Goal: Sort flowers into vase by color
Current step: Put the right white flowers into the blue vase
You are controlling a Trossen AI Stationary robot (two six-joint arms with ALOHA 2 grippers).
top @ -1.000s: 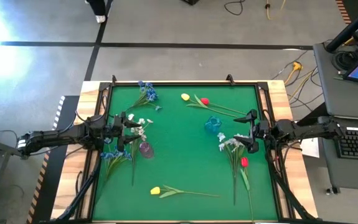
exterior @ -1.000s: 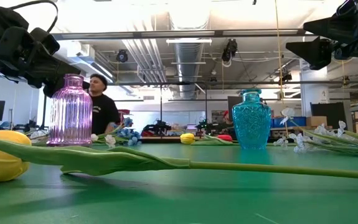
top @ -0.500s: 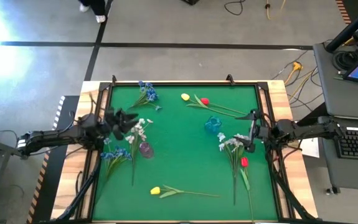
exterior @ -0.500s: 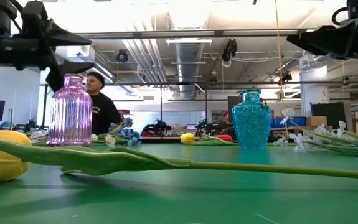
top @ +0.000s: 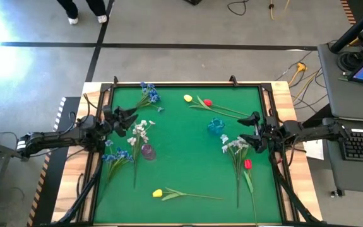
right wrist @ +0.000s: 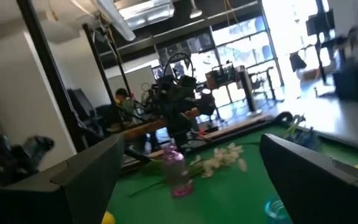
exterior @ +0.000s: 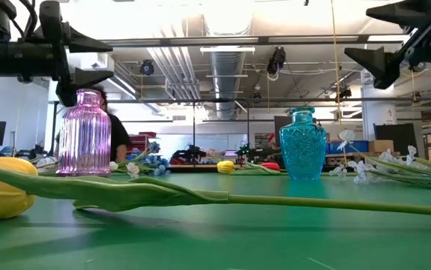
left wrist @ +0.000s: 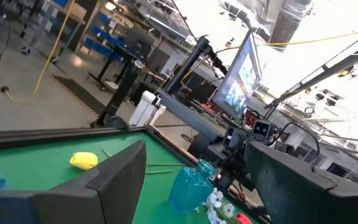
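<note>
From above, both claws, left claw (top: pixel 129 118) and right claw (top: pixel 249 128), spread, empty; low view adds person behind pink vase (exterior: pixel 85 133).

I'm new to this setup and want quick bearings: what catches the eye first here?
Flowers lie scattered over the green table, with a pink vase left of centre and a blue vase right of centre. The left tool and right tool hover open and empty at its sides.
</note>
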